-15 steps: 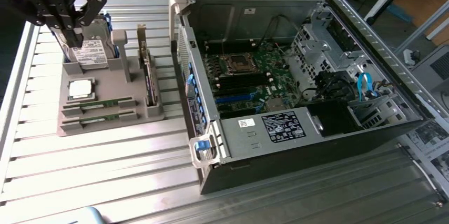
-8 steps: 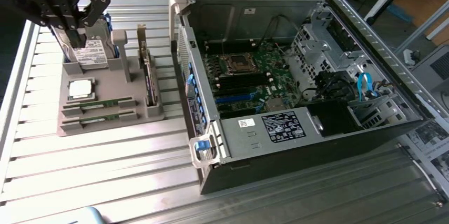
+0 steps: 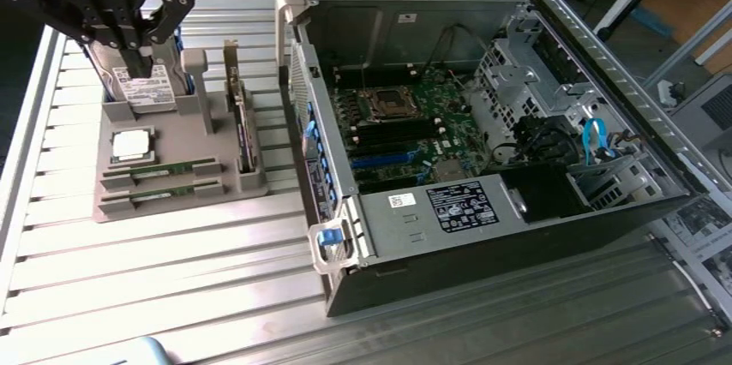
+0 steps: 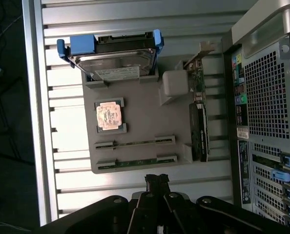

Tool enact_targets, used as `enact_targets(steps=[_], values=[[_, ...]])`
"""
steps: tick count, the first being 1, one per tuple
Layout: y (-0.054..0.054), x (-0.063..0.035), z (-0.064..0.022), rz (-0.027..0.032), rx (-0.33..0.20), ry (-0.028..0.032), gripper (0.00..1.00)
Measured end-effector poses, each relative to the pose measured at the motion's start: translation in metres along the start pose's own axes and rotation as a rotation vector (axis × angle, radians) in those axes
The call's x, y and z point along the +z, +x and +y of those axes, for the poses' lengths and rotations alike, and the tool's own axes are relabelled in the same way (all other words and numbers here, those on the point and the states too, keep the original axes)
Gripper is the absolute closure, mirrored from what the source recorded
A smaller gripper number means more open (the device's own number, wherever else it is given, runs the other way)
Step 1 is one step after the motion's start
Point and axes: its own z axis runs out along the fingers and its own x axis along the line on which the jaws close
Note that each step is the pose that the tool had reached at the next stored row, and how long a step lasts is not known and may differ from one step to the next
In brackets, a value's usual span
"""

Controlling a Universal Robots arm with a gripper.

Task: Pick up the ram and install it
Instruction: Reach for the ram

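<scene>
Two ram sticks stand on edge in parallel slots at the front of a grey holder (image 3: 183, 149) (image 4: 142, 119): one ram (image 3: 160, 170) (image 4: 135, 143) and a second ram (image 3: 160, 194) (image 4: 134, 161) beside it. They show as thin green strips. My gripper (image 3: 137, 56) (image 4: 157, 179) hangs above the holder, shut, with nothing between its fingers. In the exterior view it is over the hard drive end, apart from both sticks.
The holder also carries a hard drive (image 3: 144, 91) (image 4: 116, 58) with blue rails, a square CPU chip (image 3: 132, 144) (image 4: 109, 116) and a dark expansion card (image 3: 242, 129) (image 4: 198, 131). An open computer case (image 3: 572, 48) (image 4: 267, 97) lies on the exterior view's right, motherboard (image 3: 400, 125) exposed.
</scene>
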Motion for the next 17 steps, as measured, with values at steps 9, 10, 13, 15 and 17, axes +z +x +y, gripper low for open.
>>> enact_targets(steps=[9, 10, 13, 15, 17], values=[[-0.013, 0.0012, 0.0008, 0.0016, 0.000, 0.0000, 0.89], [-0.014, 0.0012, 0.0009, 0.0016, 0.000, 0.0001, 0.89], [-0.016, 0.0014, 0.0008, 0.0016, 0.000, 0.0000, 0.89], [-0.017, 0.0014, 0.0006, 0.0017, 0.000, 0.0001, 0.89], [-0.017, 0.0014, 0.0002, 0.0017, 0.000, 0.0003, 0.89]])
